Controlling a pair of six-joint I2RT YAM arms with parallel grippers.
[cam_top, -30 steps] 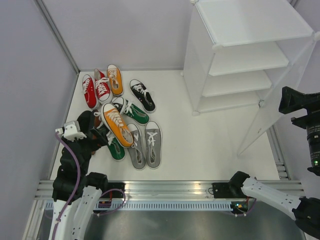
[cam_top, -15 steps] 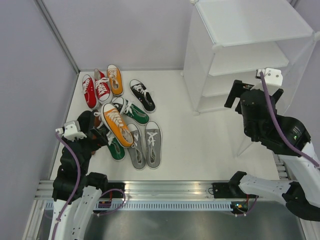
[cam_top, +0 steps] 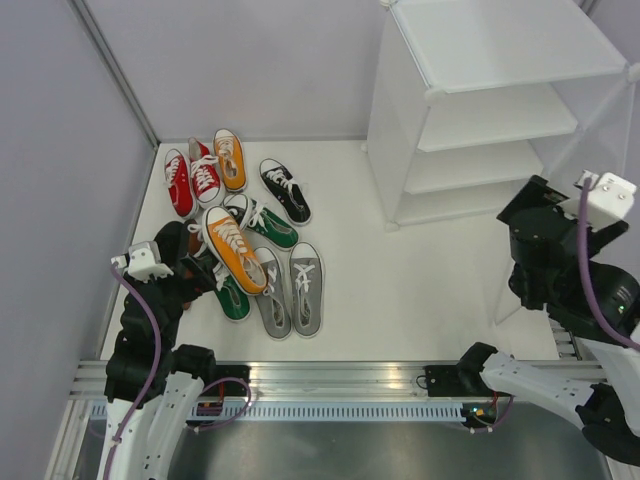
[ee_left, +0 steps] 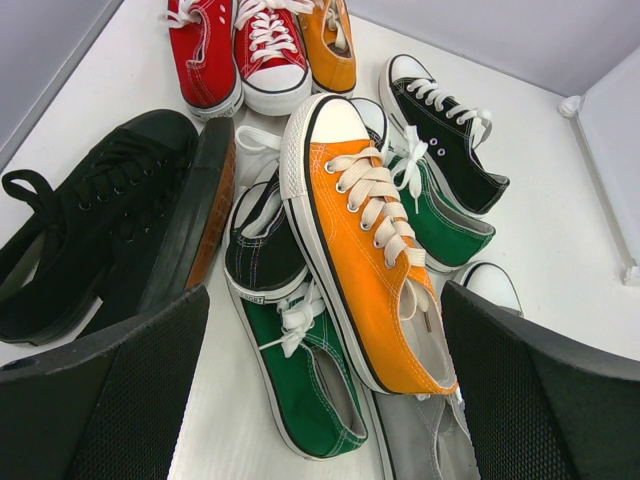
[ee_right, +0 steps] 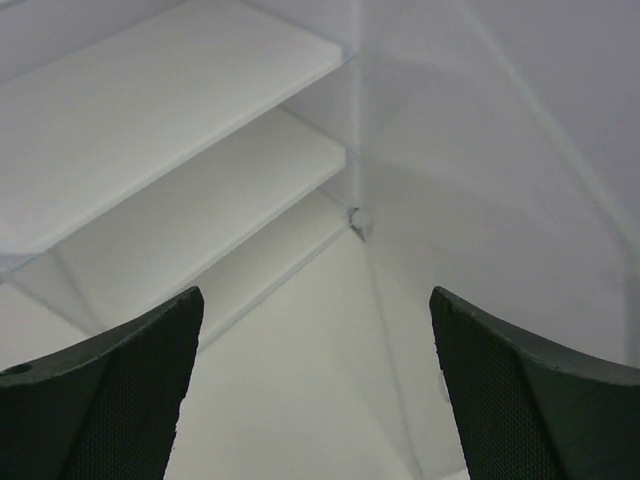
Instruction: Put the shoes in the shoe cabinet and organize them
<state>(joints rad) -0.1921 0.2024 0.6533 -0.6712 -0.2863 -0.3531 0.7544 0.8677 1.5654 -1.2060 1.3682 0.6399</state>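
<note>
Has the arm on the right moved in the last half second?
Yes. In the overhead view the right arm has swung rightward and downward, away from the front of the shoe cabinet and its middle shelves.

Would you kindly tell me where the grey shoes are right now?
In the top view, the grey shoes lie side by side at the pile's near edge, left of centre, just right of the nearer orange shoe.

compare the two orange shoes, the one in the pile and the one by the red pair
The pile orange shoe rests tilted on a green shoe; the far orange shoe sits on the floor. The pile one runs diagonally; the far one lines up beside the red shoes. Both have white laces and soles.
</note>
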